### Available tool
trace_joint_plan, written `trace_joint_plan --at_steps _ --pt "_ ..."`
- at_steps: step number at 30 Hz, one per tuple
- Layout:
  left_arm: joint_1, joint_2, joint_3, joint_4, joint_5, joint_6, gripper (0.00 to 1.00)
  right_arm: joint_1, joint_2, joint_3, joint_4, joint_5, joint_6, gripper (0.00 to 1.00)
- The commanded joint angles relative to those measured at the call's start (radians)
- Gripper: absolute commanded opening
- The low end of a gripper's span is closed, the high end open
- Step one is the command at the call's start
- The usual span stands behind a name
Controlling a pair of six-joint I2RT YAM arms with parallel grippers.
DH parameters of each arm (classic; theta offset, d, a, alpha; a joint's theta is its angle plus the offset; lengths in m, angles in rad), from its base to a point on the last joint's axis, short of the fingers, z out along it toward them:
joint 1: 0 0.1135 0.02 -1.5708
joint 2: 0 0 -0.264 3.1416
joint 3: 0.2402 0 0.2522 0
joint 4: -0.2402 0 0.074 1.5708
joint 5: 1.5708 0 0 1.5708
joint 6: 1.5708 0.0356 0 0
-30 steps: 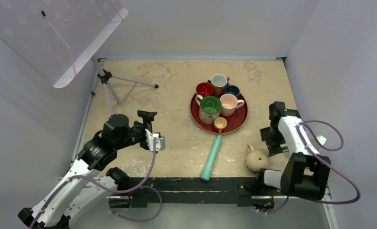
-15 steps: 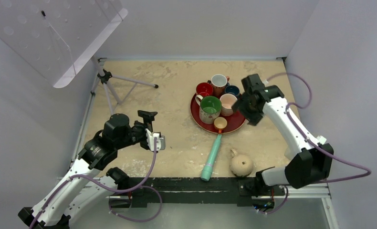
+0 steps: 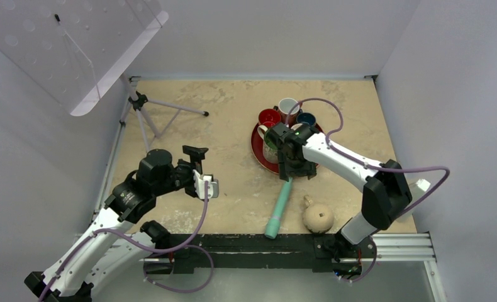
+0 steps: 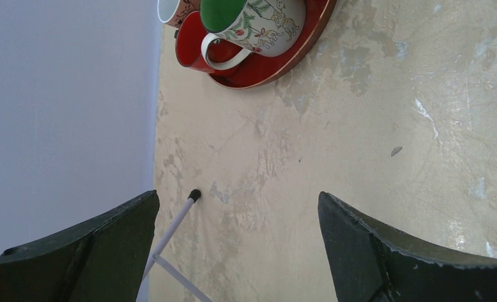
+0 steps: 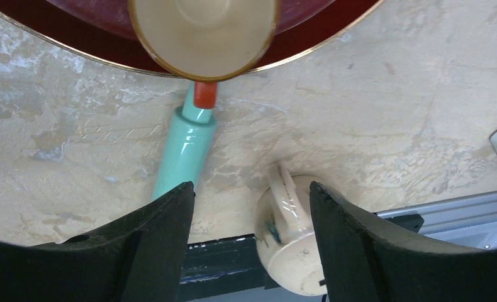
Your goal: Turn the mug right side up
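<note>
The beige bulbous mug [image 3: 318,218] stands upside down near the table's front edge, base up, its small handle toward the back left. It also shows in the right wrist view [image 5: 294,248], low between my fingers but well beyond them. My right gripper [image 3: 295,167] is open and empty, hovering over the front rim of the red plate [image 3: 258,154], behind and left of the mug. In its wrist view the gripper [image 5: 251,192] holds nothing. My left gripper [image 3: 205,187] is open and empty at the left centre, far from the mug; its wrist view [image 4: 238,198] shows the table and part of the plate with cups.
The plate holds several cups, among them a green-inside mug [image 4: 258,19]. A teal rod [image 3: 279,207] lies from the plate toward the front edge, left of the mug. A white tripod [image 3: 151,107] and a clear panel [image 3: 63,44] stand at the back left.
My right arm has swung from the right side up over the plate, then left to the plate's front rim. The mug shifted slightly left early on, then stayed put. The left arm has not moved.
</note>
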Motion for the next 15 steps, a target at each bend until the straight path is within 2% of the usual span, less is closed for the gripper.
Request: trace_joint_plan --at_steps 1,4,12,15 --pt "0.006 0.009 0.02 0.031 0.021 0.005 1.0 -0.006 -0.02 -0.048 -0.004 0.054 -0.038 0.71" --pt "0.007 0.006 0.021 0.024 0.018 0.009 1.0 -0.007 0.054 -0.122 0.016 0.023 -0.073 0.7" --pt "0.007 0.005 0.024 0.023 0.014 0.006 1.0 -0.007 0.015 -0.17 0.051 -0.076 -0.104 0.67" --pt "0.007 0.007 0.027 0.022 0.013 0.006 1.0 -0.007 0.033 -0.192 0.058 -0.104 -0.113 0.54"
